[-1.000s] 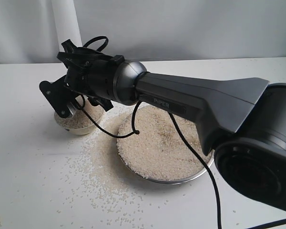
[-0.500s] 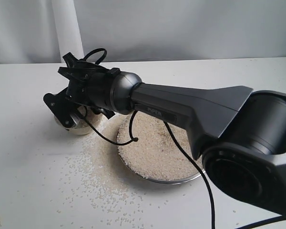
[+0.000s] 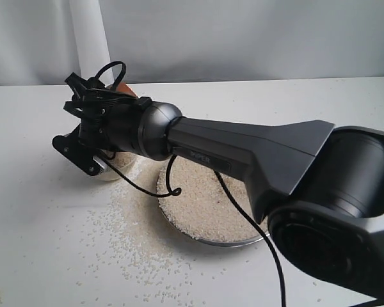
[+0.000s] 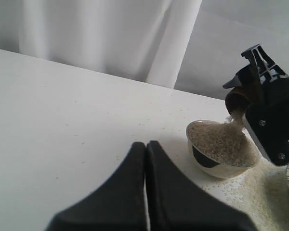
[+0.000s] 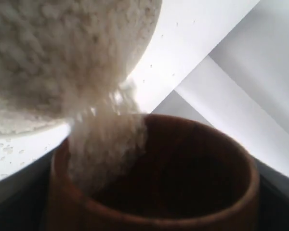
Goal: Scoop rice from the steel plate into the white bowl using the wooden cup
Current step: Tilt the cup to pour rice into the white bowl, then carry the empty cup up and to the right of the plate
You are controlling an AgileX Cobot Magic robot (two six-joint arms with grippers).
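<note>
The right claw (image 4: pixel 253 91) grips the wooden cup (image 4: pixel 235 100), which is tipped steeply with its mouth turned down over the white bowl (image 4: pixel 216 163). A thin stream of rice (image 4: pixel 236 117) falls from the cup's lip onto the heap in the bowl. That heap stands a little above the bowl's thick rim. In the right wrist view the cup fills the lower part of the picture. Its dark inside is mostly clear of grains, and the rice slides out over 1 side of the rim toward the pale mound beyond.

In the exterior view the right arm (image 3: pixel 243 147) reaches across from the right side to the left. Its wrist hides most of the bowl, so only a bit of the bowl's side shows beneath it. A sliver of the reddish-brown cup shows above it. The bowl sits at about 10 o'clock from the steel plate (image 3: pixel 246 241), close beside it; whether they touch cannot be told. The plate lies flat on the white worktop (image 3: pixel 45 243) and is covered nearly rim to rim with rice. Loose rice is strewn over the worktop at about 8 o'clock from the plate, thickest near the bowl and thinner farther out.

The left claw (image 4: pixel 145 147) holds nothing, and its 2 black fingers are pressed together tip to tip. It hangs over the worktop, apart from the bowl. A pale curtain (image 4: pixel 86 33) hangs behind the worktop.
</note>
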